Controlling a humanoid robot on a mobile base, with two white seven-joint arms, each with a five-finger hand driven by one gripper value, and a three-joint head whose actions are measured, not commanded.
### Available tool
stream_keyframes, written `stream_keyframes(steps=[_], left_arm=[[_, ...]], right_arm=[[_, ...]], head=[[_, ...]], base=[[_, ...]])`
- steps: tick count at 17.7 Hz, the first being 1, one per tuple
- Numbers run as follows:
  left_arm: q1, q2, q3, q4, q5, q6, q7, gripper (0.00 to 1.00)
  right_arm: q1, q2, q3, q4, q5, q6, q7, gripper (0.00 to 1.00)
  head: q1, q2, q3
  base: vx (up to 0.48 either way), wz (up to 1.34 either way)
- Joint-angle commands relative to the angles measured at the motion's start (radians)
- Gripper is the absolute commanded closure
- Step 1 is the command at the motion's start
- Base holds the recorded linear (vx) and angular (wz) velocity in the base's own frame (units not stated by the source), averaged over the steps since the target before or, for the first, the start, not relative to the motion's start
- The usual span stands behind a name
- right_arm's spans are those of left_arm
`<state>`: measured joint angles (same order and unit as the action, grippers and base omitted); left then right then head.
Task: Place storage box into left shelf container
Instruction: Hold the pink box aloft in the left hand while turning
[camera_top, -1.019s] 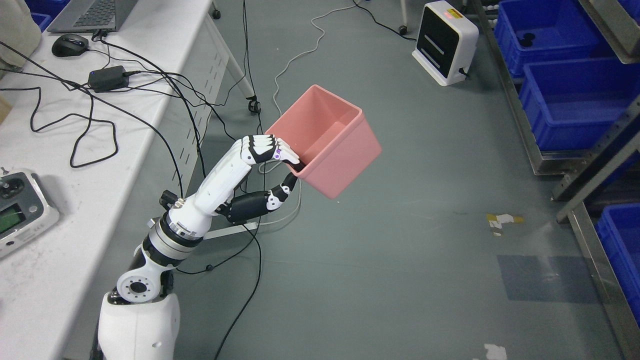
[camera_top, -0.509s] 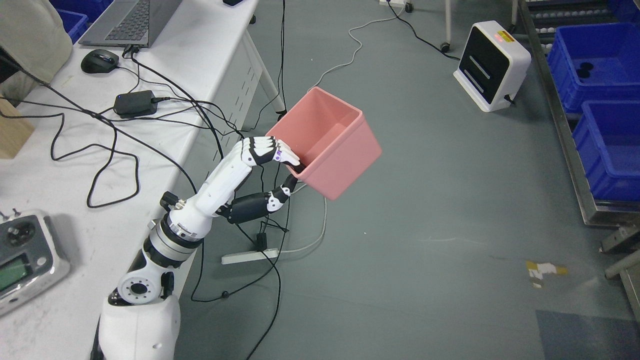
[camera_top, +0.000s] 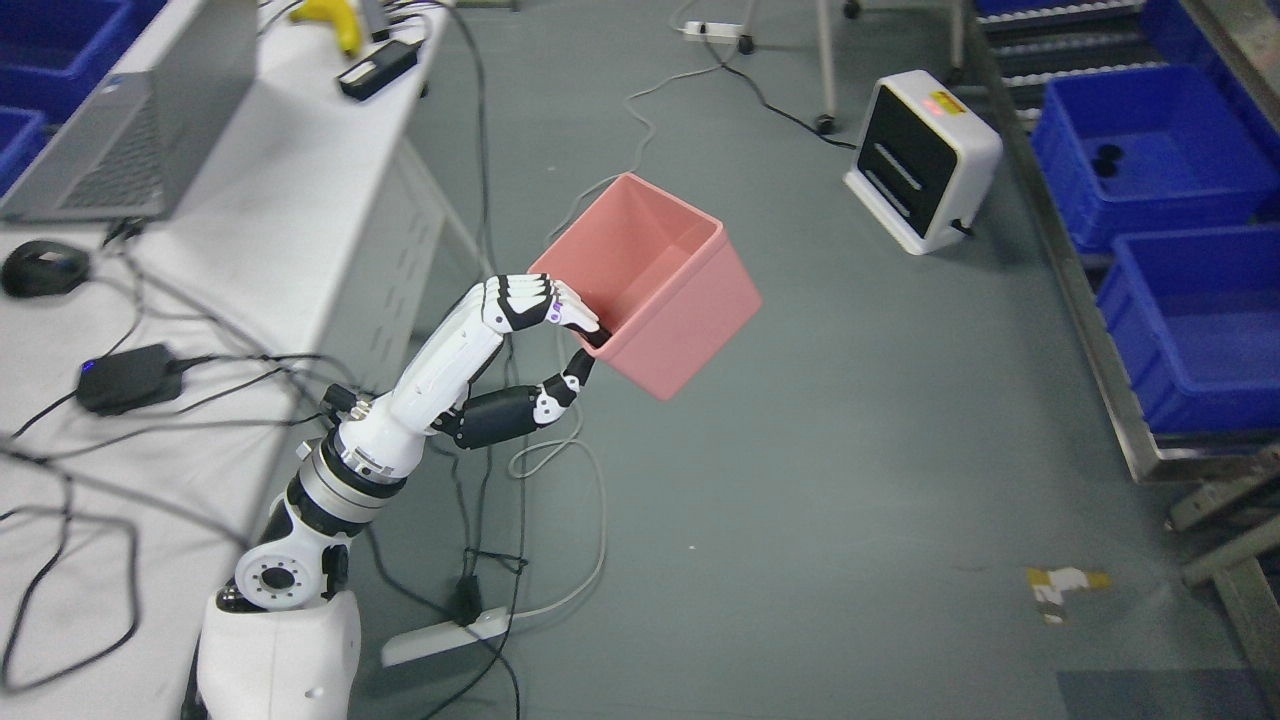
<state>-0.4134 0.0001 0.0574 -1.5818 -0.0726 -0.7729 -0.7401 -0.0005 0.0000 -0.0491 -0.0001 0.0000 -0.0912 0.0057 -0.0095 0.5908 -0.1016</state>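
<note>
A pink open-topped storage box (camera_top: 665, 290) hangs tilted in the air above the grey floor, near the middle of the head view. My left hand (camera_top: 570, 335) is shut on its near rim, with the fingers (camera_top: 560, 300) over the edge and the thumb (camera_top: 572, 372) under the wall. The box looks empty inside. Blue shelf containers (camera_top: 1195, 320) sit on a metal rack (camera_top: 1090, 330) at the right edge, well away from the box. My right arm does not show.
A white table (camera_top: 270, 230) with a laptop (camera_top: 130, 150), a mouse (camera_top: 40, 270), a black adapter (camera_top: 125, 378) and cables runs along the left. A white and black unit (camera_top: 925, 160) stands on the floor at upper right. A power strip (camera_top: 445, 632) and cords lie below my arm.
The whole picture has shifted, so the camera has moved along the table. My left hand and the pink box keep the same place in the frame.
</note>
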Motion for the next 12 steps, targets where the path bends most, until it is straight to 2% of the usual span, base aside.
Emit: stream_keyframes(steps=[1, 12], left_arm=[[0.015, 0.017, -0.022, 0.0, 0.0, -0.002, -0.001, 0.97], [0.038, 0.017, -0.037, 0.002, 0.002, -0.002, -0.001, 0.97]], right_arm=[[0.008, -0.018, 0.0, -0.017, -0.003, -0.001, -0.006, 0.0], [0.008, -0.018, 0.0, -0.017, -0.003, -0.001, -0.006, 0.0]], head=[[0.0, 0.0, 0.0], [0.0, 0.0, 0.0]], base=[[0.309, -0.75], [0.223, -1.34]])
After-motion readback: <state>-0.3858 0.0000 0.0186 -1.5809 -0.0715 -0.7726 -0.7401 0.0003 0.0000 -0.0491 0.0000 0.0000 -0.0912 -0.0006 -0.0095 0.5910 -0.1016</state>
